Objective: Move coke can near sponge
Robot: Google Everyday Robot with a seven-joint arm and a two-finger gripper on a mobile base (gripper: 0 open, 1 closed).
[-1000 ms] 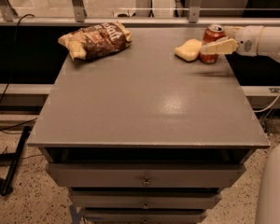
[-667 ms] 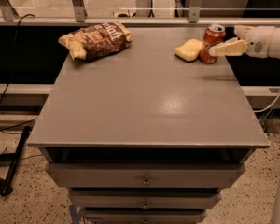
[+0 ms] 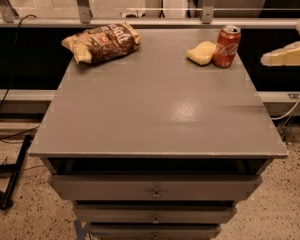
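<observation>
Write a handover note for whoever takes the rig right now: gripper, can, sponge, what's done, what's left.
Gripper: off the table's right edge, apart from the can, about level with it.
Can: upright at the far right of the table, right beside the sponge; cannot tell if they touch.
Done: can stands near sponge.
Left: probably only moving the arm clear. Chip bag lies at the far left, out of the way.
</observation>
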